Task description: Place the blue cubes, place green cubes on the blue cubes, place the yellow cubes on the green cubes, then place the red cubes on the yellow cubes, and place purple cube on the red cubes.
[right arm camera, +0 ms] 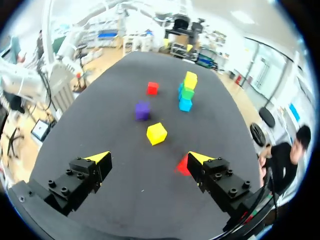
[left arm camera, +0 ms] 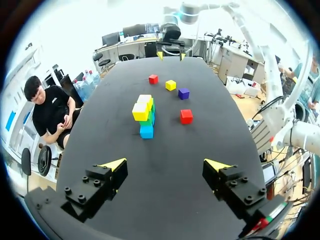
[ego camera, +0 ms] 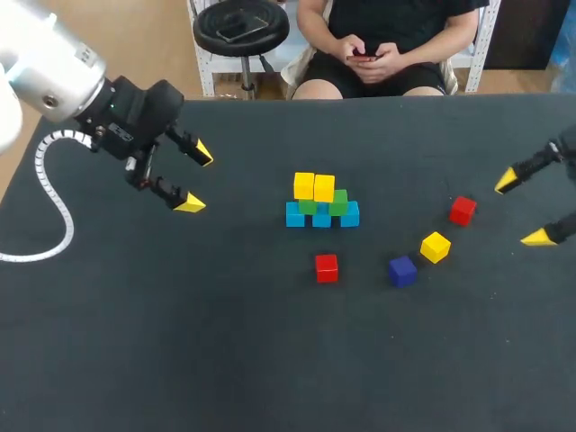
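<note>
A small stack [ego camera: 321,202] stands mid-table: blue cubes [ego camera: 322,216] in a bottom row, green cubes [ego camera: 337,202] on them, two yellow cubes [ego camera: 314,186] on top. Loose on the table lie a red cube [ego camera: 327,267], a purple cube [ego camera: 402,270], a yellow cube [ego camera: 435,247] and another red cube [ego camera: 463,210]. My left gripper [ego camera: 195,179] hovers open left of the stack, holding nothing. My right gripper [ego camera: 523,209] hangs open at the right edge, just right of the far red cube [right arm camera: 183,165], which lies beside one finger. The stack [left arm camera: 144,114] lies ahead of the left gripper [left arm camera: 165,165].
The black table [ego camera: 225,360] has free room along its front and left. A white cable loop [ego camera: 49,207] trails from my left arm at the left edge.
</note>
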Available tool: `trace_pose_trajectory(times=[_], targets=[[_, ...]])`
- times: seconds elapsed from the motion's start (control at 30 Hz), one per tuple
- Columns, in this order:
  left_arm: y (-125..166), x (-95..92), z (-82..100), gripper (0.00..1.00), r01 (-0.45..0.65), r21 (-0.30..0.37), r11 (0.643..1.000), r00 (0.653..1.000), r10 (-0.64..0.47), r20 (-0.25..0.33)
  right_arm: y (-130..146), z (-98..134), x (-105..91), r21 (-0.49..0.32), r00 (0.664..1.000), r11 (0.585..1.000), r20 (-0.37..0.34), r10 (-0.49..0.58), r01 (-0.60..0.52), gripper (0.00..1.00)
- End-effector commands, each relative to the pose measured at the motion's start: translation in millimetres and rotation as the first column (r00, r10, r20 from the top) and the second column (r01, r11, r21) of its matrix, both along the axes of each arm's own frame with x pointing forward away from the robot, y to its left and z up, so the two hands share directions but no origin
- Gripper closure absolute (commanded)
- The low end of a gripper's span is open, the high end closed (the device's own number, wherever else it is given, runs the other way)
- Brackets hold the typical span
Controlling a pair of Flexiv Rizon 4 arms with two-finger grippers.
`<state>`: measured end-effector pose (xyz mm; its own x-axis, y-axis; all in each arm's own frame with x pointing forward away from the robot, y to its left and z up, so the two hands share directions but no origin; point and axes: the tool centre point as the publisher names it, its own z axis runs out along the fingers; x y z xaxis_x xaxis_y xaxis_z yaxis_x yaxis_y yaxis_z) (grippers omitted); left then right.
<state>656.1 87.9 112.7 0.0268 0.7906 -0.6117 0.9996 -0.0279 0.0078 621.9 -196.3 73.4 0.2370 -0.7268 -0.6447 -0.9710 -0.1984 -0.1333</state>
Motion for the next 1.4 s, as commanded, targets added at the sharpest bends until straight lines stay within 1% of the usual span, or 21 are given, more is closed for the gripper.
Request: trace_pose_trajectory(times=[0.03,0.07,0.1,0.23,0.33,0.43,0.5,0.57,0.67,0.73,0.87,1.0,1.4], targets=[[0.9,-0.2,-0.7,0.0,0.002,-0.002,1.0,1.0,-0.002,0.003,31.0,6.8,15.6,-0.173,0.986,0.972,0.028,0.167,-0.16,0.0],[0.9,-0.2,-0.7,0.0,0.002,-0.002,1.0,1.0,-0.002,0.003,35.2,7.4,16.4,-0.196,0.981,0.964,0.04,0.192,-0.18,0.0],[0.9,-0.2,-0.7,0.0,0.002,-0.002,1.0,1.0,-0.002,0.003,40.1,7.8,16.5,-0.202,0.972,0.955,0.049,0.23,-0.216,0.0],[0.9,-0.2,-0.7,0.0,0.002,-0.002,1.0,1.0,-0.002,0.003,51.1,4.8,19.7,-0.214,0.949,0.934,0.068,0.308,-0.288,0.0],[0.9,-0.2,-0.7,0.0,0.002,-0.002,1.0,1.0,-0.002,0.003,57.1,0.9,22.0,-0.216,0.937,0.922,0.067,0.342,-0.321,0.0],[0.9,-0.2,-0.7,0.0,0.002,-0.002,1.0,1.0,-0.002,0.003,61.3,-3.1,22.8,-0.208,0.932,0.919,0.064,0.356,-0.336,0.0],[0.9,-0.2,-0.7,0.0,0.002,-0.002,1.0,1.0,-0.002,0.003,63.7,-6.8,22.3,-0.207,0.922,0.909,0.064,0.382,-0.363,0.0],[0.9,-0.2,-0.7,0.0,0.002,-0.002,1.0,1.0,-0.002,0.003,65.9,-10.3,21.1,-0.227,0.917,0.899,0.053,0.395,-0.374,0.0],[0.9,-0.2,-0.7,0.0,0.002,-0.002,1.0,1.0,-0.002,0.003,67.7,-12.9,18.5,-0.204,0.907,0.893,0.053,0.419,-0.4,0.0],[0.9,-0.2,-0.7,0.0,0.002,-0.002,1.0,1.0,-0.002,0.003,68.8,-14.1,16.5,-0.198,0.893,0.882,0.057,0.446,-0.428,0.0],[0.9,-0.2,-0.7,0.0,0.002,-0.002,1.0,1.0,-0.002,0.003,70.6,-17.3,15.0,-0.209,0.878,0.864,0.049,0.476,-0.457,0.0],[0.9,-0.2,-0.7,0.0,0.002,-0.002,1.0,1.0,-0.002,0.003,71.4,-23.7,13.5,-0.22,0.87,0.853,0.041,0.492,-0.472,0.0],[0.9,-0.2,-0.7,0.0,0.002,-0.002,1.0,1.0,-0.002,0.003,69.5,-42.8,10.3,-0.222,0.861,0.843,0.026,0.508,-0.49,0.0]])
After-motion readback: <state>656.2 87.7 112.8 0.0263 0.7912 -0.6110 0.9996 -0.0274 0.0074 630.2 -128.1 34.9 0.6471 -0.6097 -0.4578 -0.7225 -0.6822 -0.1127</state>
